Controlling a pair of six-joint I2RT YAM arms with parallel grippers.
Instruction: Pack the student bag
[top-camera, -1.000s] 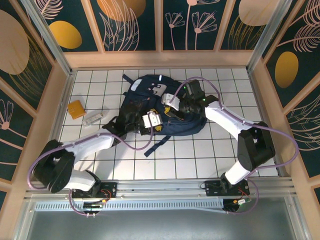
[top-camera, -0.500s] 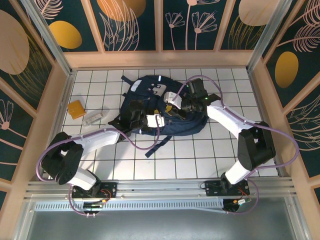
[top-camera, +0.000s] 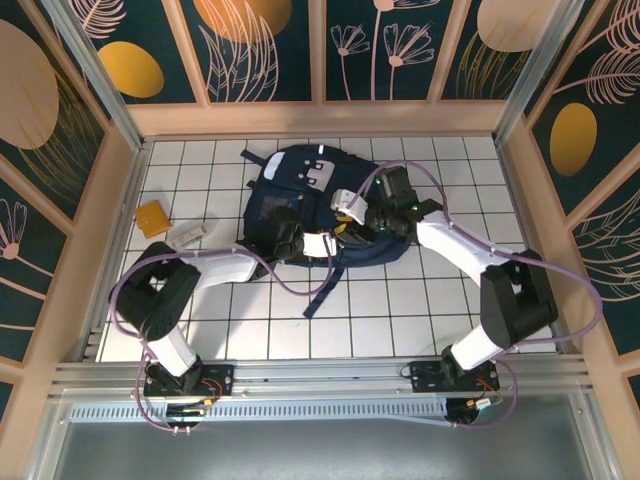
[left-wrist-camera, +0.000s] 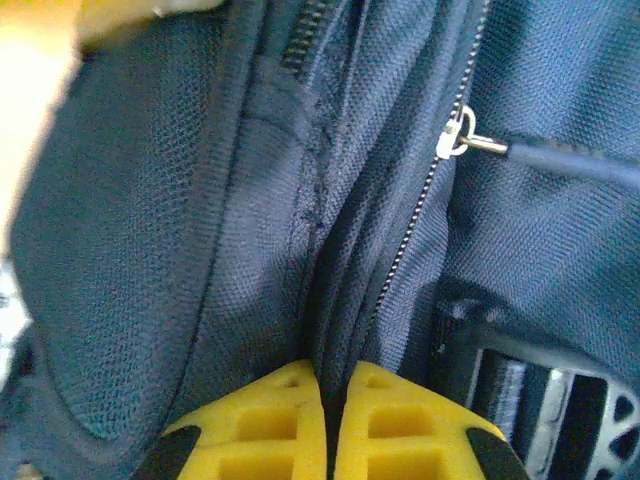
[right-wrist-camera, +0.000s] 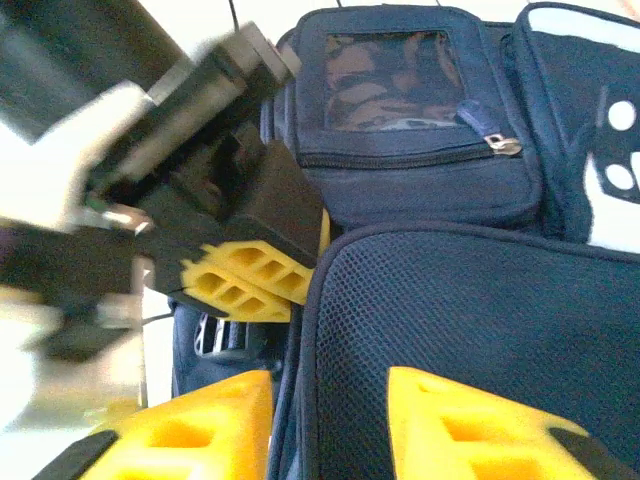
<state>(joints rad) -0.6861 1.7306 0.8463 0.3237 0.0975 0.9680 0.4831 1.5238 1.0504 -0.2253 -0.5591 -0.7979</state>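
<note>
The student bag (top-camera: 300, 195) lies flat on the white tiled floor, navy with a grey patch and a front pocket (right-wrist-camera: 410, 130). My left gripper (left-wrist-camera: 333, 375) is shut on a fold of the bag's navy fabric beside a zipper (left-wrist-camera: 420, 230); in the top view the left gripper (top-camera: 338, 240) sits at the bag's near edge. My right gripper (right-wrist-camera: 330, 395) is open, its yellow fingers (right-wrist-camera: 230, 410) apart with the bag's mesh-padded edge (right-wrist-camera: 440, 310) standing between them. The left gripper's fingers (right-wrist-camera: 250, 275) show just beyond. From above, the right gripper (top-camera: 352, 226) is close to the left one.
An orange-yellow packet (top-camera: 152, 217) and a small white oblong item (top-camera: 187, 236) lie on the tiles left of the bag. A black strap (top-camera: 322, 290) trails toward the near side. Wooden walls enclose the floor on three sides.
My left gripper came down onto the bag's near edge and shut on the fabric. My right gripper's jaws came apart. The bag shifted slightly.
</note>
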